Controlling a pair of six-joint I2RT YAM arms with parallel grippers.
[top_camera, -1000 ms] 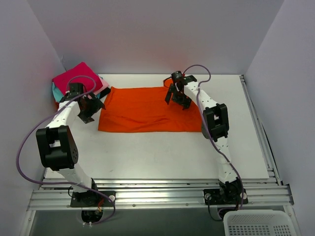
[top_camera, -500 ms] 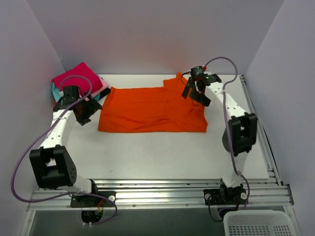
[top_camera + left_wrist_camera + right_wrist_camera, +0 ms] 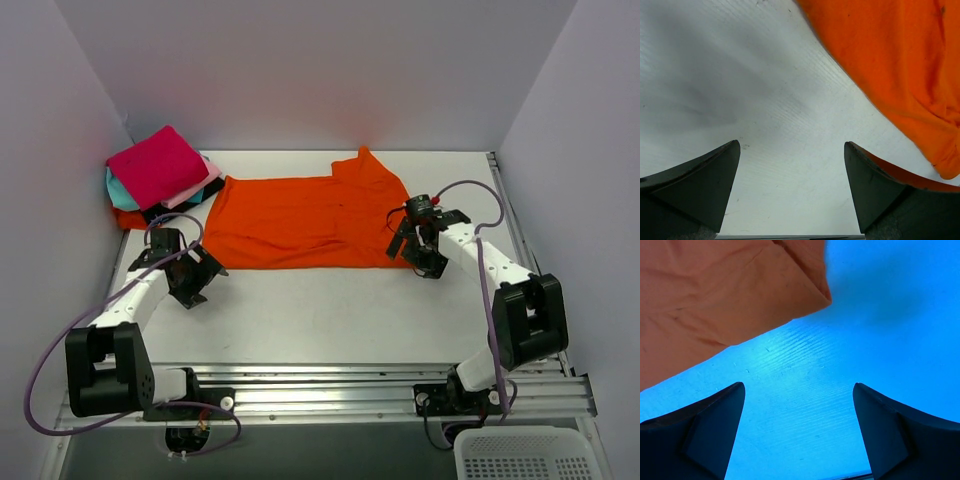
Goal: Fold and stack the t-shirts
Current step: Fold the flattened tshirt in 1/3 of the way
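1. Centre stage goes to the orange t-shirt (image 3: 300, 220), spread flat across the far middle of the table (image 3: 330, 320), with one sleeve sticking out at its far right corner.
2. Over at the far left corner sits the stack of folded shirts (image 3: 157, 167), magenta on top, with teal and light pink edges peeking out underneath.
3. The right gripper (image 3: 413, 245) hovers at the big shirt's near right corner. Its jaws are spread wide with nothing between them, and the wrist view shows only cloth edge and bare table.
4. The left gripper (image 3: 195, 278) hangs low over the table, just off the shirt's near left corner. It too is wide apart and empty.
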